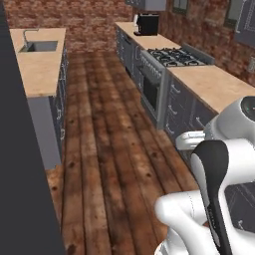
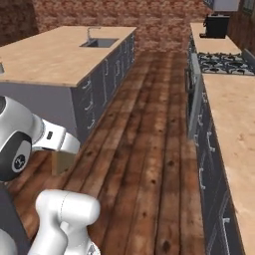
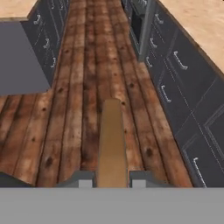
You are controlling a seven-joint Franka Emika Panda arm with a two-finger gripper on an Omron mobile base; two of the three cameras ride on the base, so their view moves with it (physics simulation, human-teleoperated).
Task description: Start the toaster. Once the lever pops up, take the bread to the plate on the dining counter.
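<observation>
Brown bread (image 3: pixel 112 140) sits pinched edge-on between the gripper (image 3: pixel 112 178) jaws, which clamp its lower end; the thin slice stands upright above the plank floor (image 3: pixel 78 109).

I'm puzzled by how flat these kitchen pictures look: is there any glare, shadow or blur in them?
Left base view: even light, no glare on the pale wood countertop, no sharp shadows. Right base view: the same flat light, and the far black coffee machine looks soft. Hand view: the thin brown bread slice, seen edge-on between the gripper tips, looks smooth and slightly blurred.
</observation>
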